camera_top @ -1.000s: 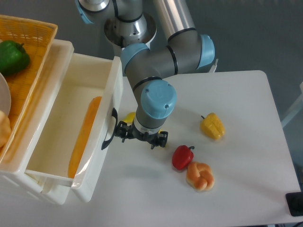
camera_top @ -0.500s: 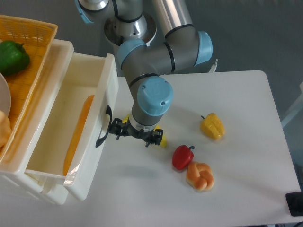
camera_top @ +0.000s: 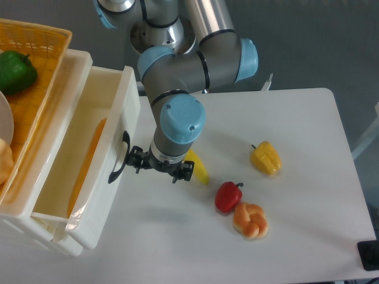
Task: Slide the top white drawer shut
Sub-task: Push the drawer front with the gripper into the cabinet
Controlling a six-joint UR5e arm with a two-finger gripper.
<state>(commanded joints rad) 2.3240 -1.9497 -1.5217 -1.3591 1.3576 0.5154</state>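
Gripper (camera_top: pixel 155 167), its fingers visible below the wrist and spread wide open, pressed against the black handle (camera_top: pixel 118 157) of the top white drawer (camera_top: pixel 89 177), which stands partly open at left.

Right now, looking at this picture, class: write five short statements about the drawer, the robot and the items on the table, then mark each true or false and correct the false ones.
1. The top drawer is fully shut. False: it is partly open.
2. The gripper is beside the black handle. True.
3. A green pepper lies in the orange basket. True.
4. The red pepper sits inside the drawer. False: it is on the table.
5. The yellow pepper touches the knotted bun. False: they are apart.
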